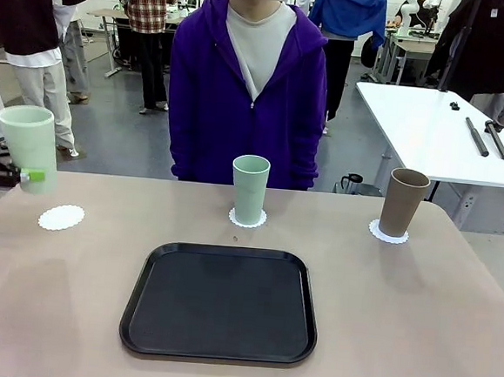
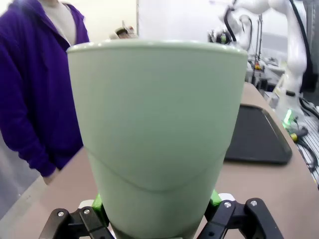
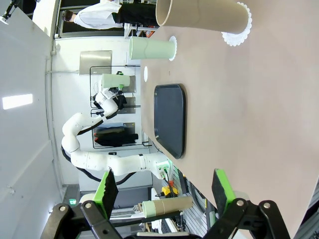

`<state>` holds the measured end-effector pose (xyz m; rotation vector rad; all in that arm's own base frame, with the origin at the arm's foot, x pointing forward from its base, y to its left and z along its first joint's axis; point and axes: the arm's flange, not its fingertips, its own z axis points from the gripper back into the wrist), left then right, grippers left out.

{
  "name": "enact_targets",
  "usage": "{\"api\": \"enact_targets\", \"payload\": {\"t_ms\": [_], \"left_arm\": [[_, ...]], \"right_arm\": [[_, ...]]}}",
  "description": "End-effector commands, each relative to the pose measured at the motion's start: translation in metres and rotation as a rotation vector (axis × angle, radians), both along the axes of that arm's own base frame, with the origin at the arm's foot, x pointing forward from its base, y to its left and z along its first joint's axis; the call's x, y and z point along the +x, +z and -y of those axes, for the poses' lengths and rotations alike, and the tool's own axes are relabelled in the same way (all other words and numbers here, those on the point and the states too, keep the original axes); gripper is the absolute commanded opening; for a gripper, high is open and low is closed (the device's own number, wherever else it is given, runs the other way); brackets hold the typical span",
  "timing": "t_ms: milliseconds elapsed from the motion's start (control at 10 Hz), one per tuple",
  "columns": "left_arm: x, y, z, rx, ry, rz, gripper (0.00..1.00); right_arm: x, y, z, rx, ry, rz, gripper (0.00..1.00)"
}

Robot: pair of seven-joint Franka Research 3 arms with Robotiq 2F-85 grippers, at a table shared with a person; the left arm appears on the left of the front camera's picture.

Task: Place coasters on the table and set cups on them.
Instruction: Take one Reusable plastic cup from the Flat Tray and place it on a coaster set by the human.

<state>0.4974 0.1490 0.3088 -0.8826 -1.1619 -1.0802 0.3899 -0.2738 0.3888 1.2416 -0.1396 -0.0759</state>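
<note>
Mint cup (image 2: pixel 157 134) sits clamped near its base between the left fingers (image 2: pixel 215 198), above the counter (image 1: pixel 417 306); right fingers (image 3: pixel 223 186) spread wide, empty.

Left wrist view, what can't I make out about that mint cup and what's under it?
- Held mint cup: base cut off by the bottom edge.
- Bare coaster: blocked by the cup in the left wrist view.
- Left gripper jaws: contact mostly hidden behind the cup.
</note>
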Motion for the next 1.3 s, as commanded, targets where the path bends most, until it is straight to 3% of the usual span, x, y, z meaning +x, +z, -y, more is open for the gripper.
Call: {"api": "enact_targets", "payload": {"t_ms": [0, 400, 600, 1200], "left_arm": [[0.004, -0.014, -0.013, -0.014, -0.04, 0.045, 0.82], [0.015, -0.051, -0.018, -0.153, -0.07, 0.022, 0.82], [0.027, -0.059, -0.011, -0.145, -0.064, -0.007, 0.82], [0.049, -0.08, -0.004, -0.11, -0.035, 0.031, 0.82]], "right_arm": [[0.001, 0.002, 0.0, 0.004, 0.007, 0.001, 1.0], [0.001, 0.002, 0.0, 0.004, 0.007, 0.001, 1.0], [0.001, 0.002, 0.0, 0.004, 0.007, 0.001, 1.0], [0.001, 0.002, 0.0, 0.004, 0.007, 0.001, 1.0]]}}
